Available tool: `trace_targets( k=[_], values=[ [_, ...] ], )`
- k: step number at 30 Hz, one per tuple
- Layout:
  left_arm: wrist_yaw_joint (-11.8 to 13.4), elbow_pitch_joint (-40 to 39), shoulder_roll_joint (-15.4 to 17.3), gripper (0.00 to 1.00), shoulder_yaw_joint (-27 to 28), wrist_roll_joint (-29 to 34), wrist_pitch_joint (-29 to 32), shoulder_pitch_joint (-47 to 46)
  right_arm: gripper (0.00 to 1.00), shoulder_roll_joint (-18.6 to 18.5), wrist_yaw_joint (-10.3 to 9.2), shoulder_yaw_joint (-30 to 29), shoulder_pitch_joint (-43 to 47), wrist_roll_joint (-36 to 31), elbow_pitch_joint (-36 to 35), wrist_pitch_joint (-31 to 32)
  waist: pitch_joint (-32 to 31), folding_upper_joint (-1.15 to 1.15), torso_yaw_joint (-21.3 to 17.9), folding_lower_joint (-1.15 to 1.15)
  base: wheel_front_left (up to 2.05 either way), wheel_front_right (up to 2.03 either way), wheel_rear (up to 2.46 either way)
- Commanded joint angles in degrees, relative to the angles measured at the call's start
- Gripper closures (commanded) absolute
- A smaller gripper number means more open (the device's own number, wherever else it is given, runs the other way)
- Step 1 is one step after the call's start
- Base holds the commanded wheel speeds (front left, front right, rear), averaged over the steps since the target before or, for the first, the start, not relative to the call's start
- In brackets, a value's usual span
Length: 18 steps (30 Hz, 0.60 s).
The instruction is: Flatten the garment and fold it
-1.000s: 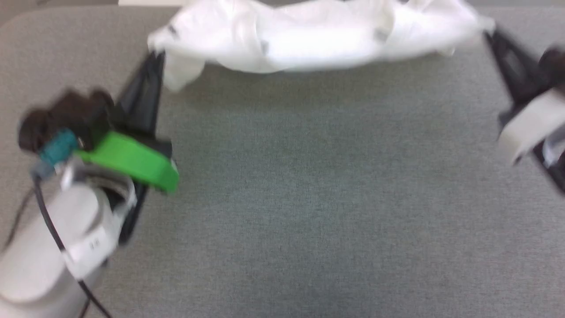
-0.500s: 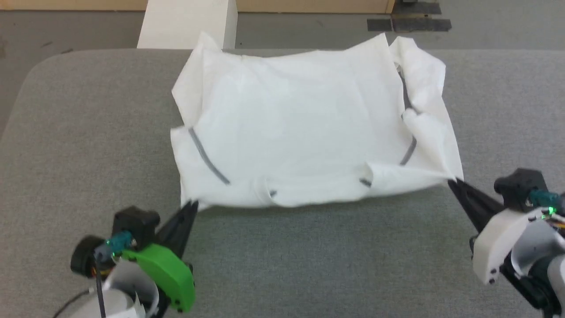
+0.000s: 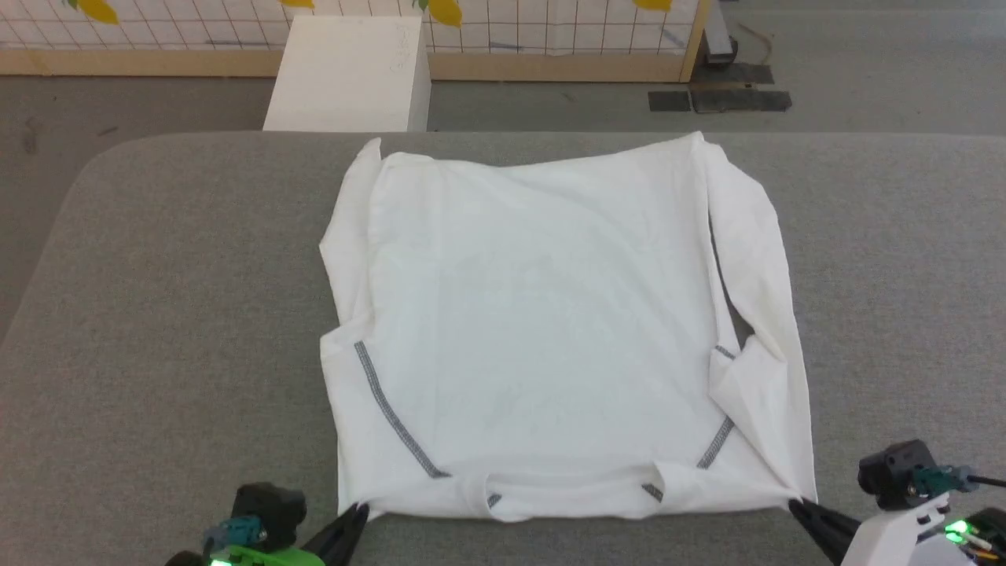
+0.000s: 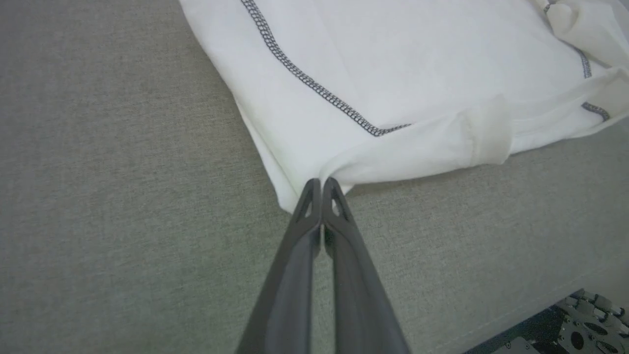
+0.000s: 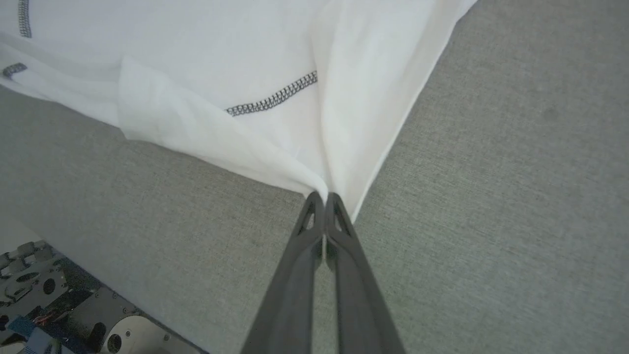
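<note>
The garment [image 3: 550, 330], a white T-shirt with dark grey zigzag shoulder seams, lies spread on the grey padded table [image 3: 157, 314], collar end nearest me. Its right side is folded over along the edge. My left gripper [image 3: 360, 511] is shut on the garment's near left corner [image 4: 300, 189]; the left wrist view shows the left gripper [image 4: 322, 183] with fingertips pressed together at the cloth. My right gripper [image 3: 792, 505] is shut on the near right corner, where the fabric bunches into the right gripper [image 5: 324, 195] in the right wrist view.
A rigid white box [image 3: 350, 75] stands on the floor beyond the table's far edge. Behind it runs a wooden-framed grid panel [image 3: 550, 39]. Bare grey table surface lies on both sides of the shirt.
The shirt has gone from hanging bunched between the grippers to lying spread on the table. Both grippers have drawn its near corners toward me. The head camera has also shifted.
</note>
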Motion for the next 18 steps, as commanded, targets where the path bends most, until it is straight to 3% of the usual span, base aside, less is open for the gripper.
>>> trace_targets(
  k=[1,10,18],
  values=[
    [-0.41,0.29,0.72,1.0,-0.36,-0.55,0.44,1.44,1.0,-0.07,-0.11,0.08,1.52,0.86,-0.42,0.88,-1.68,0.0,-0.28,0.01,0.0,0.0,0.0],
    [-1.47,-0.54,1.48,1.0,-2.52,-3.8,3.34,5.54,1.0,-1.0,-0.11,-0.12,8.29,2.89,-1.03,5.6,-5.26,0.0,-0.37,0.01,0.0,0.0,0.0],
    [-1.82,-0.11,1.37,1.0,-3.57,-4.55,3.91,6.93,1.0,-0.42,-0.11,-0.19,10.32,2.49,-0.92,6.09,-7.0,0.0,-0.04,0.01,0.0,0.0,0.0]
  ],
)
